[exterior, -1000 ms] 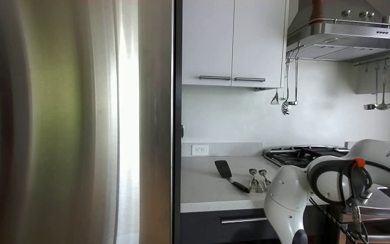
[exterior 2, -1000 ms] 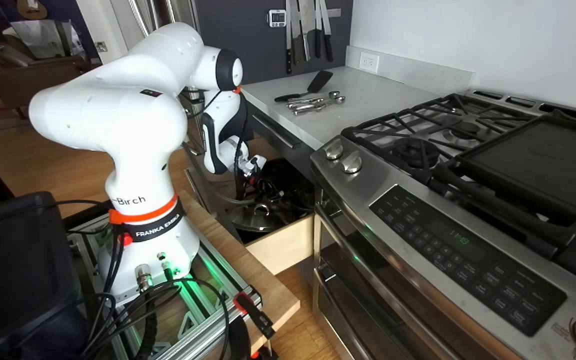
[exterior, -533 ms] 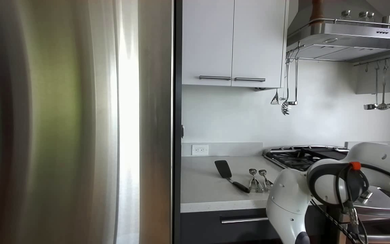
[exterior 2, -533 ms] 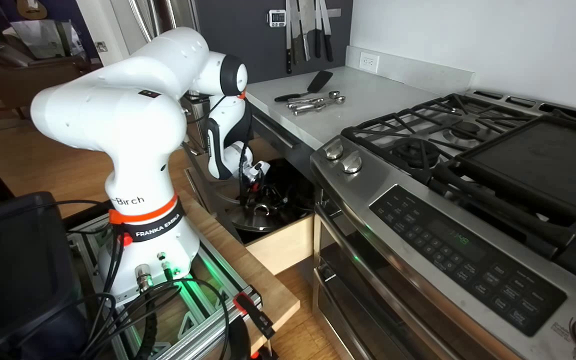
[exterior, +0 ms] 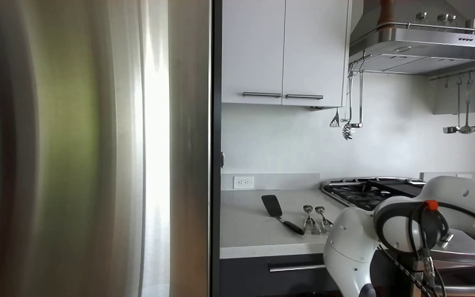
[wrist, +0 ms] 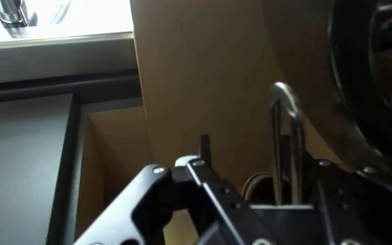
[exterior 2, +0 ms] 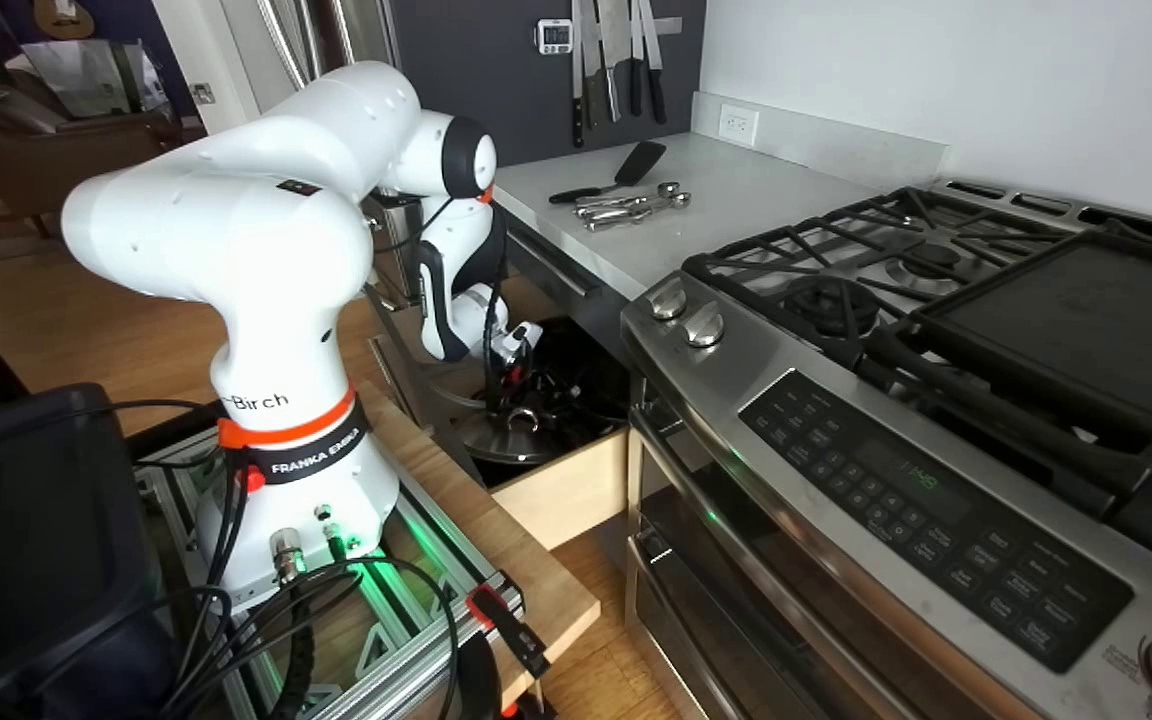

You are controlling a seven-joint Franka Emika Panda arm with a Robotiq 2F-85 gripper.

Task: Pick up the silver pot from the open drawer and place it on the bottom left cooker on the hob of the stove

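In the wrist view my gripper stands open inside the drawer. Upright between its fingers rises a silver loop handle, close to the right finger and away from the left one. Nothing is gripped, and whether the right finger touches the handle I cannot tell. The silver pot's body is hard to make out among the dark cookware. In an exterior view the open drawer holds a shiny lid just below the gripper. The hob is to the right, its bottom left cooker behind the knobs.
A large round pan fills the right of the wrist view. The dark drawer front and white countertop lie between drawer and hob. A spatula and metal scoops rest on the counter. A griddle covers part of the hob.
Over the last second the arm has lowered slightly and shifted toward the stove, its movement slowing. The jaws, shut before, have parted. The lid and drawer look unmoved.
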